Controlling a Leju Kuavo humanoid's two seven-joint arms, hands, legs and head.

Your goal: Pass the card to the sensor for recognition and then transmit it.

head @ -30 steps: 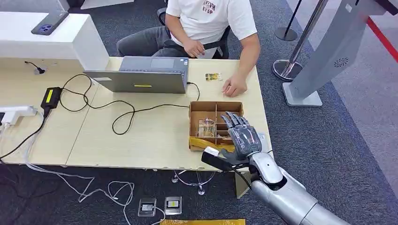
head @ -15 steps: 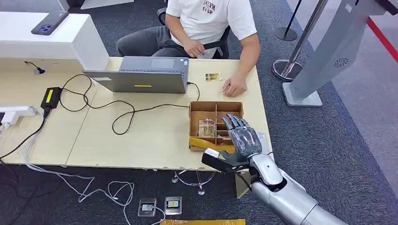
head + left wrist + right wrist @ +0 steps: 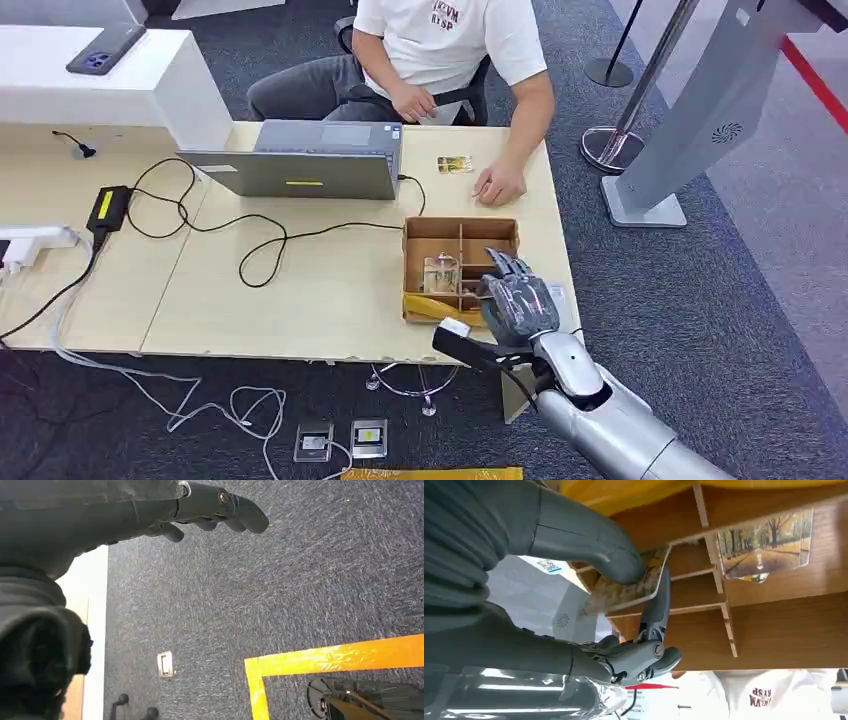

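Pinching a glossy rectangular card [image 3: 624, 587] over the slotted cardboard box [image 3: 432, 230], right hand [image 3: 517, 305]; left hand [image 3: 200, 512] released, holding nothing.

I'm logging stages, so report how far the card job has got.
Done: the right hand has reached into the cardboard box. In hand: its thumb and a finger pinch a card that is not out of the box yet; a second card stands in another slot. Left: lift it out, show it to the sensor and pass it on. The left hand hangs over the carpet, holding nothing.
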